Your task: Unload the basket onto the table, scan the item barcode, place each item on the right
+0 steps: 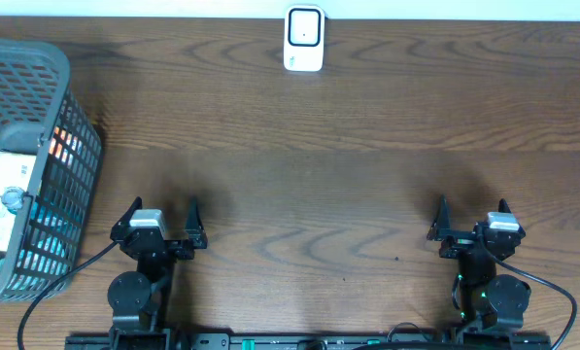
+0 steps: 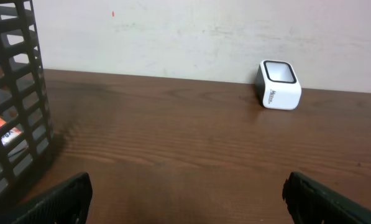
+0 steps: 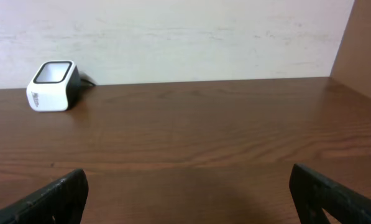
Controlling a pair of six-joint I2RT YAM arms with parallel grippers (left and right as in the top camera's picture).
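Packets and boxes lie piled in the grey mesh basket point(image 1: 76, 165) at the left end of the counter point(image 1: 319, 175). Nothing has been taken out yet. The likeliest item to scan is the white packet point(image 1: 0, 199) on top of the heap, near the basket's left side. An orange-printed pack point(image 1: 66, 146) shows through the mesh further back.

The scanner point(image 1: 303, 39) stands at the far edge of the counter against the wall, well apart from the basket, with its dark window facing up and toward the arms.

The left tool point(image 1: 163, 206) rests at the near edge just right of the basket, fingers spread wide and grasping nothing. The right tool point(image 1: 474, 206) sits well apart on the other side, likewise released and empty.

The white packet looks flat and light — probably thin card or film, so likely to flex or slip under a hard pinch. A hold across its short edges from above seems safest, leaving the broad faces bare. Where the barcode sits cannot be told from here.
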